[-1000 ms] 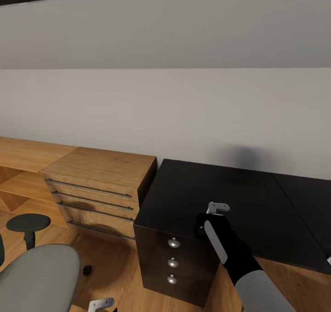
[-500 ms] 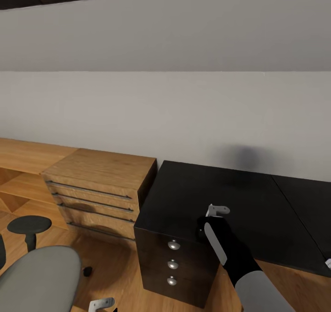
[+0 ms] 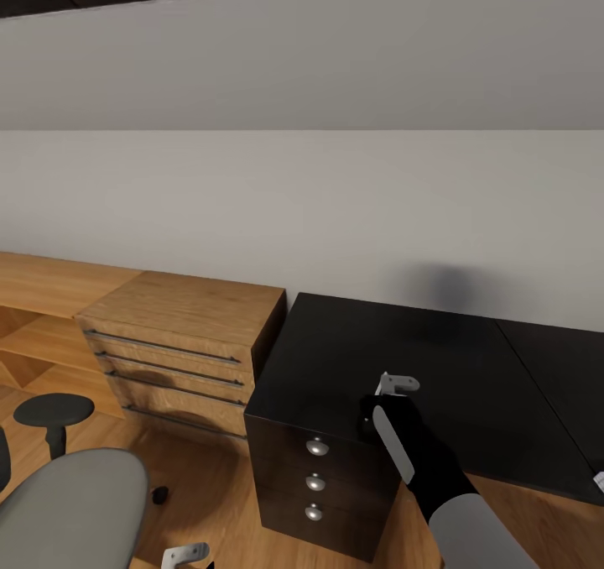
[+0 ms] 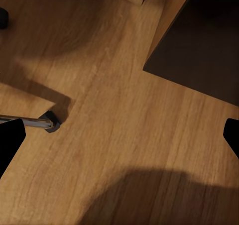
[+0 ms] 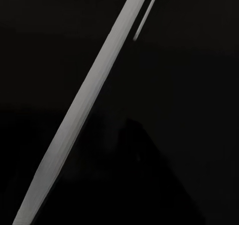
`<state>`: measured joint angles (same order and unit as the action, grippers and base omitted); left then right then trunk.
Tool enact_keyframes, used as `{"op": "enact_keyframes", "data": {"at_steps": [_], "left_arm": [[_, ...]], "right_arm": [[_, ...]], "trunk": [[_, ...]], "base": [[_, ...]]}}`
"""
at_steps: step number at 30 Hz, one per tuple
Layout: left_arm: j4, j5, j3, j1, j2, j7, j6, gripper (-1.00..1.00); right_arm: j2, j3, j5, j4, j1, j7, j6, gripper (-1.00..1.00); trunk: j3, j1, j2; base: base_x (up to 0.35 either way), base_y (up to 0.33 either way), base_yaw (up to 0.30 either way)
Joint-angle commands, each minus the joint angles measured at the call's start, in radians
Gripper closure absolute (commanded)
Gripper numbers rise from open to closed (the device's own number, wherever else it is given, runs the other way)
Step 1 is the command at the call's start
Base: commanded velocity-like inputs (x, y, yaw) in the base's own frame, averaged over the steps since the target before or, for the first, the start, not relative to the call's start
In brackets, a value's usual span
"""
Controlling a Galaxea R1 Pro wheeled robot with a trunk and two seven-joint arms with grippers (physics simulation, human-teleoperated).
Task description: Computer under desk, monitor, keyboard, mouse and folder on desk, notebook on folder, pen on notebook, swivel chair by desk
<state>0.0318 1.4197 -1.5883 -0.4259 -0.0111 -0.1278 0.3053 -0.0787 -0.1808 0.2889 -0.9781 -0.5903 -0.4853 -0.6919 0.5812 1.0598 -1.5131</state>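
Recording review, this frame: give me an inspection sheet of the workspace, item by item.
Surface: desk, black top, three knobbed drawers at its end.
Job's things: swivel chair on the floor, apart from the desk; pen, slim and white, against a black surface, held or lying I cannot tell.
Clutter: nothing seen.
Grippers: right gripper over the desk's drawer end, jaw state unclear; left gripper low beside the chair, open, empty.
Cables: nothing seen.
Surroundings: wooden drawer cabinet beside the desk; wooden floor; plain wall.
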Motion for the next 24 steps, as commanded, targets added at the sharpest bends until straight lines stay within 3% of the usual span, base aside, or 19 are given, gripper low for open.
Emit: {"op": "enact_keyframes", "data": {"at_steps": [1, 10, 24], "left_arm": [[0.002, 0.005, -0.009, -0.001, 0.0, -0.007, 0.002, -1.0], [0.002, 0.005, -0.009, -0.001, 0.0, -0.007, 0.002, -1.0], [0.002, 0.004, -0.009, -0.001, 0.0, -0.007, 0.002, -1.0]], "right_arm": [[0.001, -0.001, 0.016, 0.012, 0.0, -0.008, -0.011, 1.0], [0.001, 0.025, 0.079, 0.01, 0.0, -0.009, -0.017, 1.0], [0.001, 0.034, 0.093, 0.01, 0.0, -0.009, -0.021, 1.0]], "trunk": [[0.001, 0.0, 0.0], [0.001, 0.0, 0.0], [0.001, 0.0, 0.0]], "base": [[0.0, 0.0, 0.0], [0.0, 0.0, 0.0], [0.0, 0.0, 0.0]]}}
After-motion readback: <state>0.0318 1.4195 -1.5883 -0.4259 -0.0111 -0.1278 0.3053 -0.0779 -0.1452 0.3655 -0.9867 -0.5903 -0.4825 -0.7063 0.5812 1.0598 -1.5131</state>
